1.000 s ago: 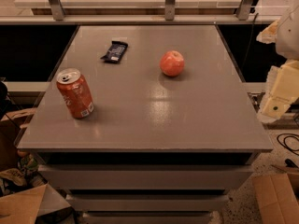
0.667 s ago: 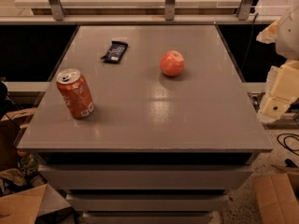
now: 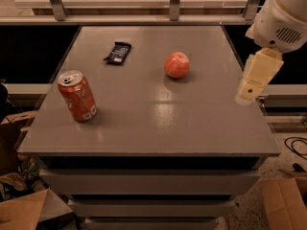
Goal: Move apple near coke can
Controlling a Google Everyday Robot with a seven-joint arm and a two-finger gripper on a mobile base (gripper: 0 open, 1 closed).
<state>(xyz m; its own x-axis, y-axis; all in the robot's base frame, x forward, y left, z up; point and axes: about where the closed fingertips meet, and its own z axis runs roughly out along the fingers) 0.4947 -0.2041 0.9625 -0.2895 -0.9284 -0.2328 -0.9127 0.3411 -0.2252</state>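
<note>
Since the frame a second ago, my robot's arm has edged inward from the right, so its cream-coloured hand (image 3: 248, 91) now hangs over the right edge of the grey rectangular tabletop (image 3: 158, 123), below the arm's rounded white housing (image 3: 284, 18). Nothing on the surface has shifted in that time. Whether the hand is released or clenched I cannot tell from this view. It touches nothing on the tabletop, and I see nothing held in it.

The round red-orange apple (image 3: 177, 64), the thing to be moved, sits toward the back of the tabletop, right of centre, left of the hand and apart from it. The red aluminium coke can (image 3: 77, 96) with its silver top stands near the left edge, well apart from the apple. A flat dark snack wrapper (image 3: 118, 52) lies behind the can, to the apple's left.
</note>
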